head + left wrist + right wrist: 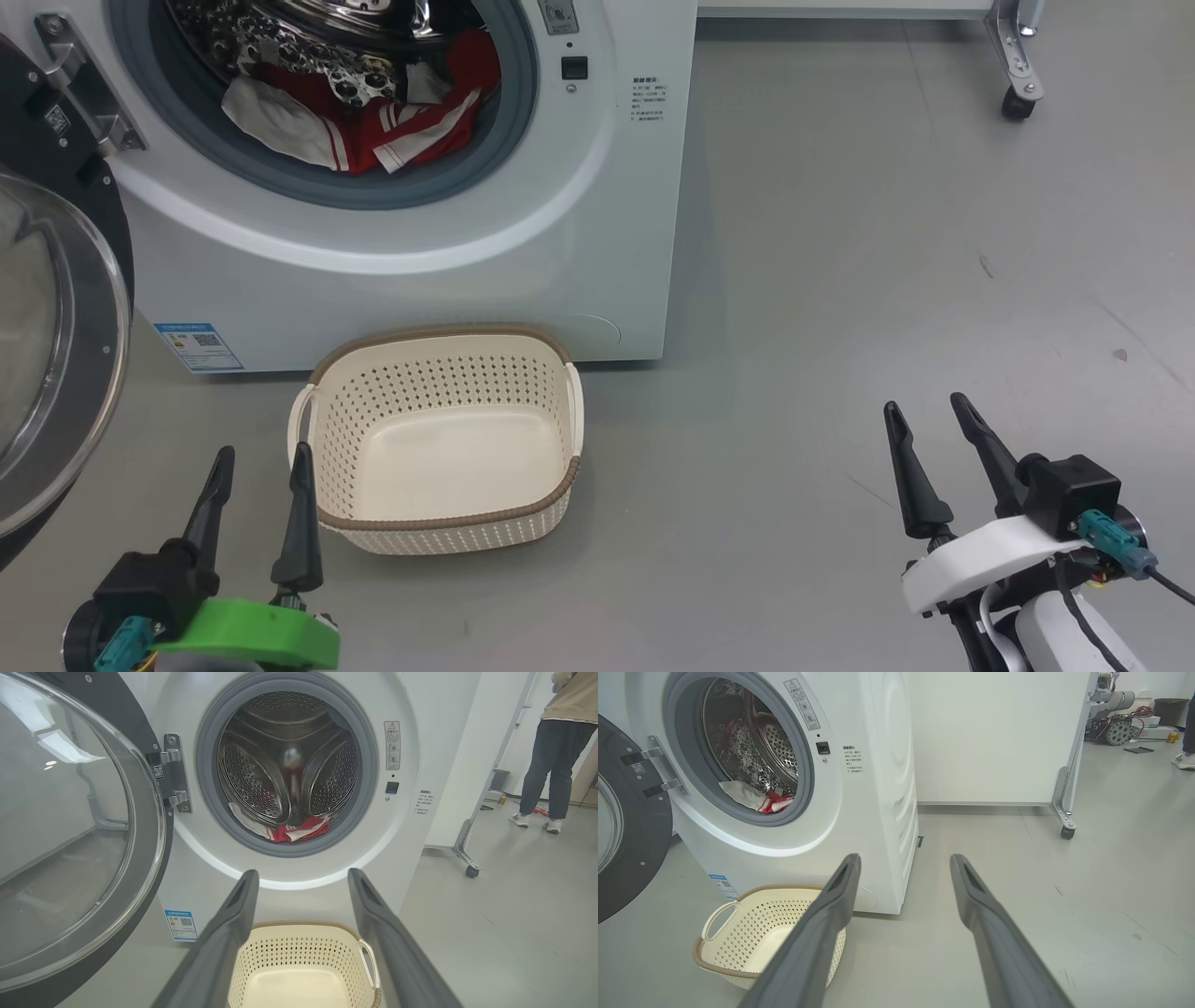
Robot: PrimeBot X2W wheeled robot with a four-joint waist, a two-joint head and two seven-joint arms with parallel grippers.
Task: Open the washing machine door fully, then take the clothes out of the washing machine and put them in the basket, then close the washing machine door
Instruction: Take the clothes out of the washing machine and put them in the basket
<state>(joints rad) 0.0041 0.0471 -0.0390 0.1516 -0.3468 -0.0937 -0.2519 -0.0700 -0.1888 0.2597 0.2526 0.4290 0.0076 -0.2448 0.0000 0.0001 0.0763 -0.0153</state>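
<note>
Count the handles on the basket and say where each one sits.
2. The left handle loops off the left wall of the basket; the right handle loops off its right wall. None looks hidden.

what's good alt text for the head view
An open white washing machine with red and white clothes inside stands behind an empty cream basket on a grey floor, its door swung wide at the left. The left gripper and right gripper are open at the bottom corners, holding nothing.
</note>
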